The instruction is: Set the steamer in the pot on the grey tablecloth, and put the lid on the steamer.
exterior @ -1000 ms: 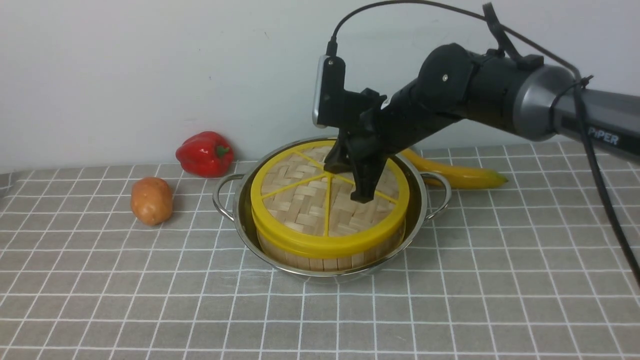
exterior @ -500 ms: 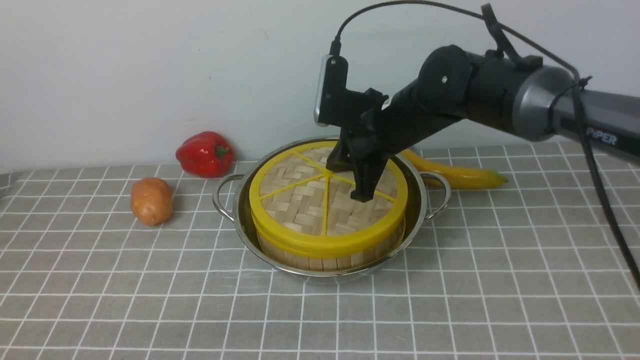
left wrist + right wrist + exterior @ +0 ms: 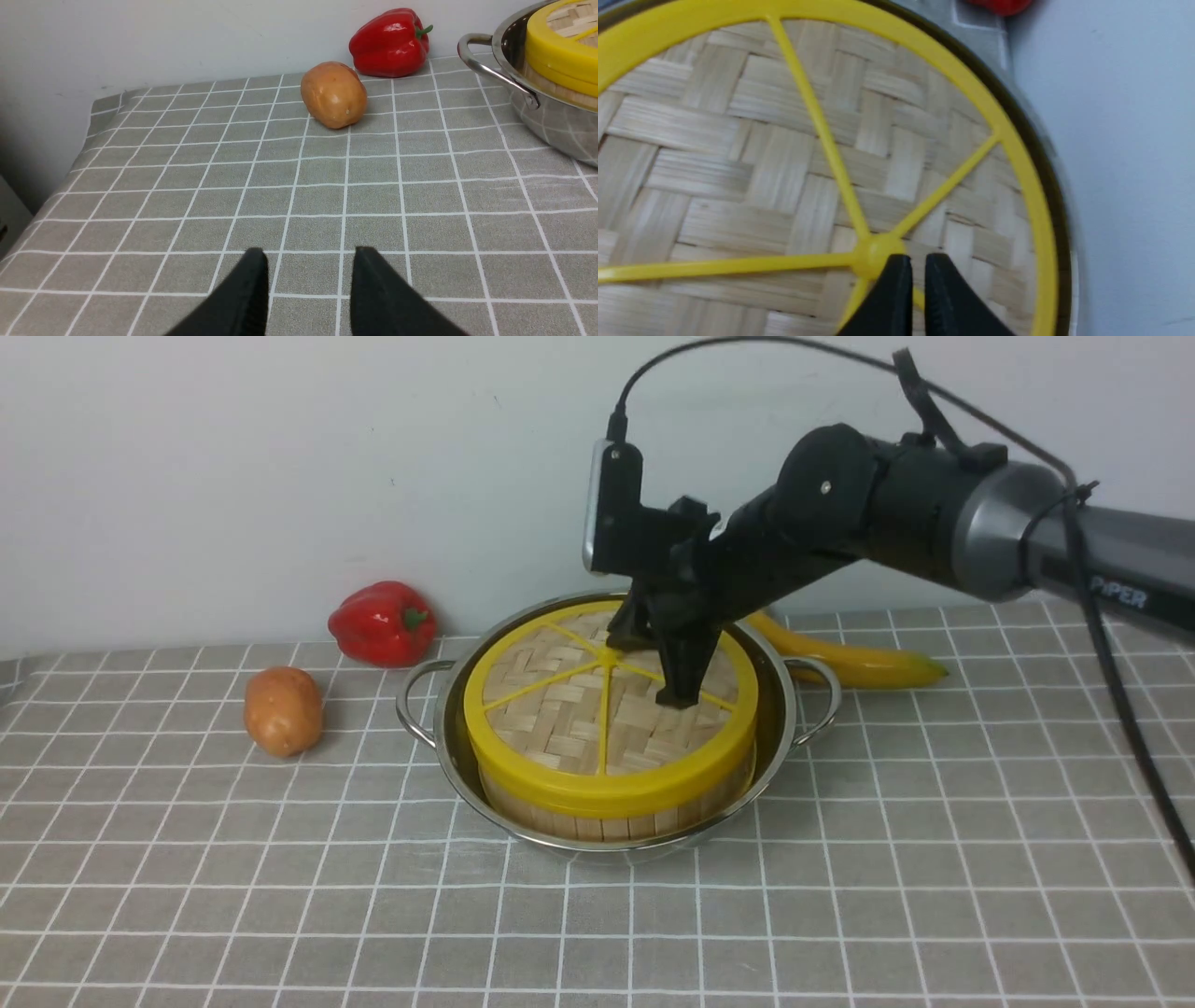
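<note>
Steamer (image 3: 611, 807) sits inside the pot (image 3: 780, 733) in the front view, toward the far edge of the grey tablecloth (image 3: 280, 896), and the lid (image 3: 569, 709) lies flat on it, rim matching rim. The right gripper (image 3: 658, 672) hangs over the lid's hub, tips at the yellow spokes; whether it pinches one cannot be told here. A potato (image 3: 283, 710) and red pepper (image 3: 383, 623) lie toward the far left corner, a banana (image 3: 854, 663) behind the pot. In the left wrist view, the left gripper (image 3: 308, 261) hovers over bare cloth with fingers spread and nothing between them, well apart from the pot (image 3: 551, 126). In the right wrist view, the right gripper (image 3: 917, 266) shows a narrow slit between its fingers beside the lid's (image 3: 738, 163) hub, a yellow spoke passing under the tips.
</note>
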